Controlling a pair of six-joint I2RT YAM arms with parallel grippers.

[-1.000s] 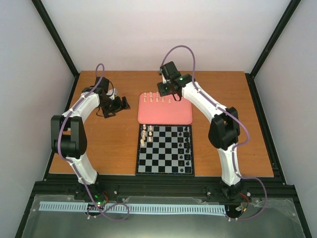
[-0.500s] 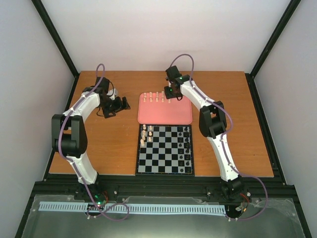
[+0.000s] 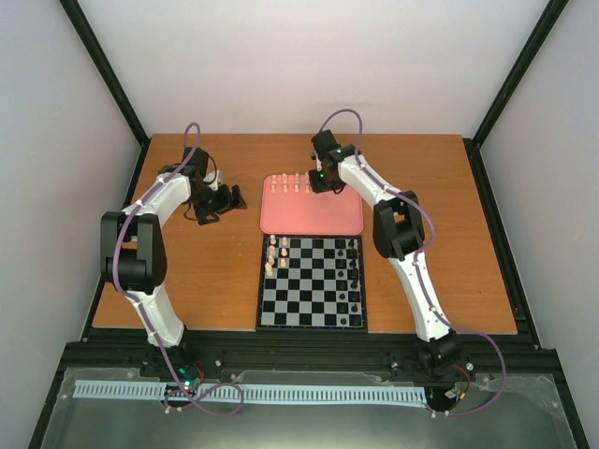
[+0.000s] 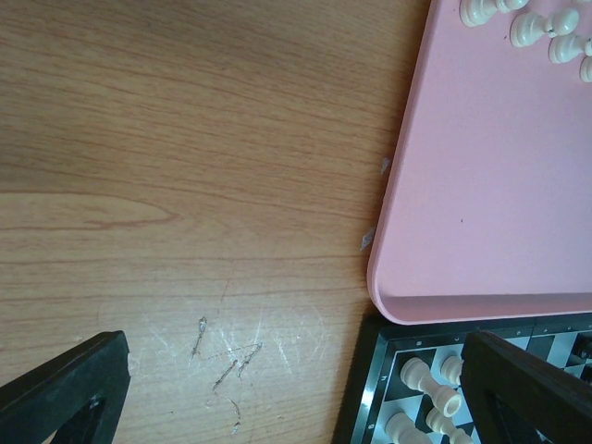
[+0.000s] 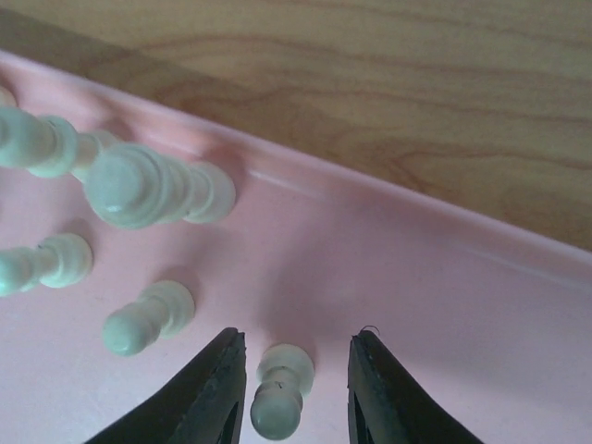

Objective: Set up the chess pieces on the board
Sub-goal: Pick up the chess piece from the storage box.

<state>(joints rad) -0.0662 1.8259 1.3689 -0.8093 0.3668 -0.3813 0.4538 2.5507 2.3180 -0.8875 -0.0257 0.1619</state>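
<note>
Several pale chess pieces (image 3: pixel 295 183) stand along the far edge of the pink tray (image 3: pixel 314 217). More of these pale pieces (image 3: pixel 274 253) stand on the left columns of the chequered board (image 3: pixel 313 281). My right gripper (image 3: pixel 320 181) is low over the tray's far right. In the right wrist view its jaws (image 5: pixel 298 339) straddle one pale pawn (image 5: pixel 280 398), with a gap still showing on the right side. My left gripper (image 3: pixel 225 199) hovers over bare table left of the tray, fingers (image 4: pixel 65 388) wide apart and empty.
Black pieces (image 3: pixel 354 276) line the board's right columns. Other pale pieces (image 5: pixel 148 319) stand just left of the straddled pawn, a taller one (image 5: pixel 139 185) behind them. The tray's raised rim (image 5: pixel 388 208) runs close behind the right jaws. In the left wrist view the tray corner (image 4: pixel 388 296) meets the board (image 4: pixel 370 388).
My right gripper has come down onto the tray's nearer row and its jaws have narrowed around a pawn. The right elbow swung inward. The left arm has barely moved.
</note>
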